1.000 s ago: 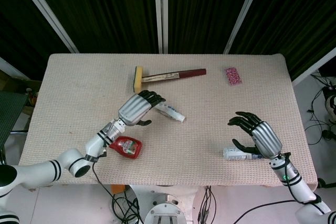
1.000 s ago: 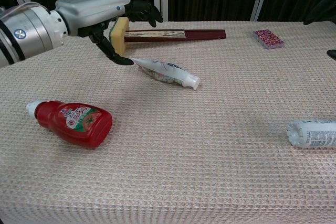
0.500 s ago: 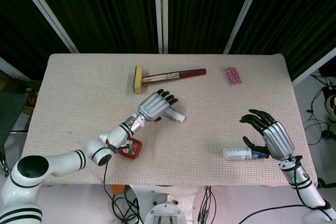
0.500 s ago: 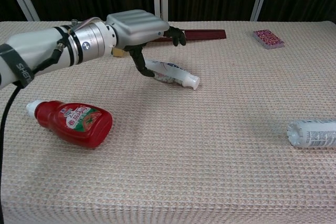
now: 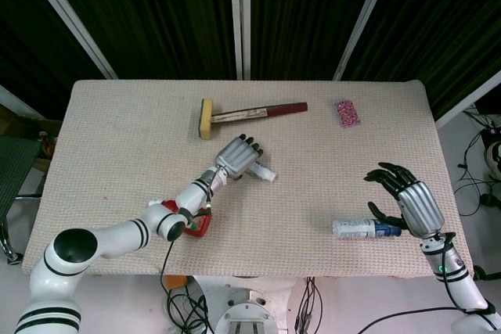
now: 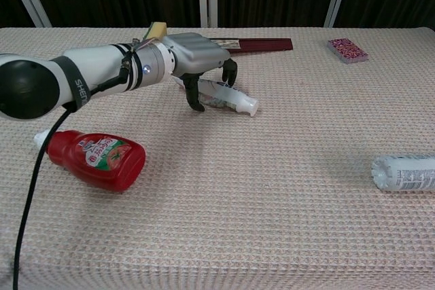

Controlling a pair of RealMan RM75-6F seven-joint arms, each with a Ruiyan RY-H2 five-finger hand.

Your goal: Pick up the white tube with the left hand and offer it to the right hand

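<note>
The white tube (image 6: 230,98) lies flat on the table, cap end pointing right; in the head view only its cap end (image 5: 265,174) shows past the fingers. My left hand (image 6: 192,53) (image 5: 237,157) sits low over the tube's flat end, thumb curled down on the near side and fingers arched over the far side. The tube still rests on the cloth and I see no firm hold on it. At the front right my right hand (image 5: 407,205) hovers with fingers spread and nothing in it; the chest view does not show it.
A red ketchup bottle (image 6: 95,156) (image 5: 200,223) lies near the left forearm. A hammer (image 5: 243,115) (image 6: 251,45) lies behind the tube. A pink box (image 5: 348,112) (image 6: 347,50) sits at the back right. A white bottle (image 5: 360,229) (image 6: 404,172) lies beside the right hand.
My left hand has moved right and down from beside the hammer head onto the tube, fingers curling around it. The right hand has drifted right.
</note>
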